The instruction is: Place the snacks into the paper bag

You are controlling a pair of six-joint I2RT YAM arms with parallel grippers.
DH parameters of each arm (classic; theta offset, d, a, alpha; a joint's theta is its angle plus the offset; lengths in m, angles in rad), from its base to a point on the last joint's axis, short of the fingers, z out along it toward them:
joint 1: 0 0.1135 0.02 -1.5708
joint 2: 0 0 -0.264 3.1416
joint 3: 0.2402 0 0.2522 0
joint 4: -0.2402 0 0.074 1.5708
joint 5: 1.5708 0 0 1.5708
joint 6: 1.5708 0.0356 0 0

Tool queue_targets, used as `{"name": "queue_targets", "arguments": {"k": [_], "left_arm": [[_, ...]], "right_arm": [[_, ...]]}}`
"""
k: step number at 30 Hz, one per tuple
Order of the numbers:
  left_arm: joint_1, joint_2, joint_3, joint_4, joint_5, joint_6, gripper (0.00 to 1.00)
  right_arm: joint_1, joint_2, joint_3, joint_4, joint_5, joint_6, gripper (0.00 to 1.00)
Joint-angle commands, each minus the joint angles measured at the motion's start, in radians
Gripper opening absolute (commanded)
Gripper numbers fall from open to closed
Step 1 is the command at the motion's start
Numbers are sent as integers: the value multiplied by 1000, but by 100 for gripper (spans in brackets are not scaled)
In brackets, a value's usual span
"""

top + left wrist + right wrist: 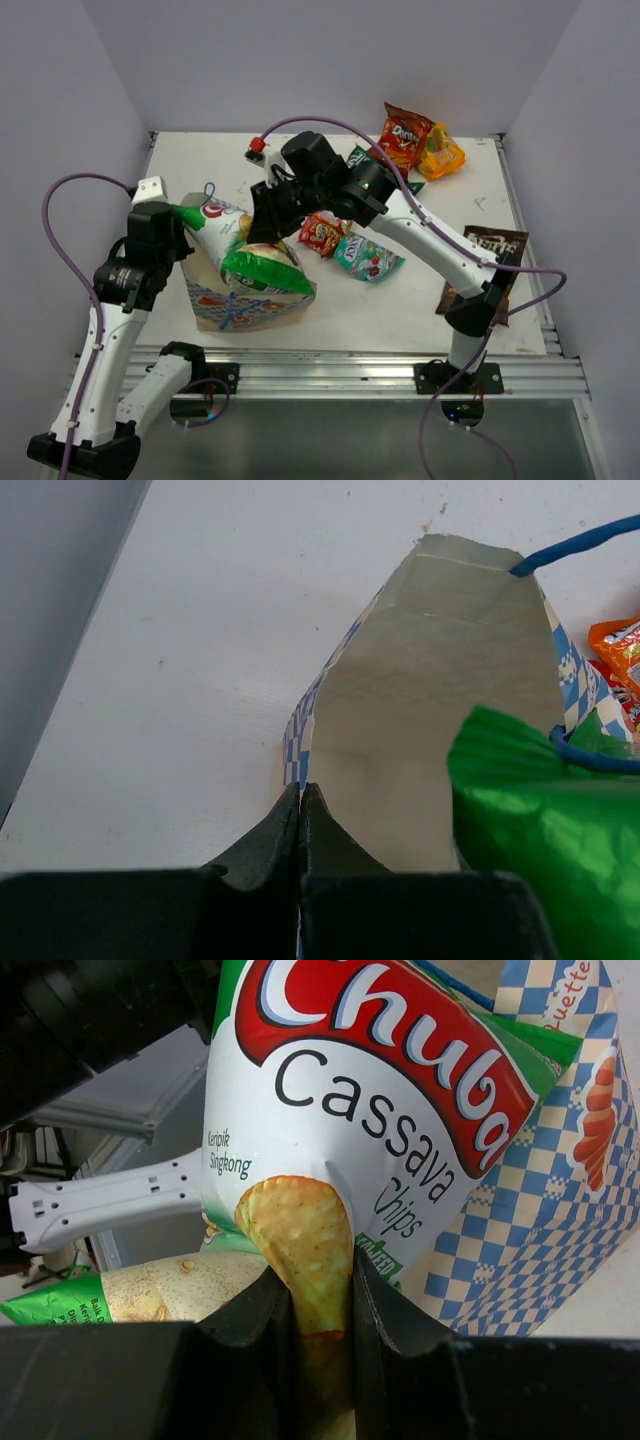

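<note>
**White paper bag gripped at its rim, cassava packet at its mouth**

White laminate table (pixel 190 165) carries everything. The squat white paper bag (pixel 215 300), with a blue-checked pattern and thin blue string handles, sits near the table's front left with its mouth open. The left gripper (pixel 300 795) is pinched together on the bag's near rim, as far as the wrist view lets me see; the paper edge runs right into the closed fingers. The large white-and-green crinkly cassava chips packet (pixel 330 1110) leans tilted over the bag's mouth, and the right gripper (pixel 312 1280) clamps it firmly around its middle. One shiny green end of the packet (pixel 265 268) lies over the mouth.

Loose on the table, apart from the bag:
- a dark brown packet (pixel 495 250) at the right edge
- a teal packet (pixel 368 255) and a small red packet (pixel 322 235), touching each other, just right of the bag
- a red-orange packet (pixel 405 135) and a yellow-orange packet (pixel 442 155), together at the far right corner
</note>
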Motion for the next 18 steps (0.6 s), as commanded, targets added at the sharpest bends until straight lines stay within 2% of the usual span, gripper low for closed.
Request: {"name": "queue_targets", "arguments": {"k": [1, 7, 12, 18], "left_arm": [[-4, -13, 11, 11, -5, 1, 0], [-4, -15, 11, 8, -7, 3, 0], [-4, -13, 9, 6, -10, 6, 0], [-4, -2, 14, 17, -5, 13, 0]], "right_arm": [[-8, 52, 9, -16, -15, 33, 1], [-2, 121, 104, -62, 21, 21, 0], [6, 138, 336, -134, 45, 25, 0], [9, 149, 288, -102, 0, 70, 0]]}}
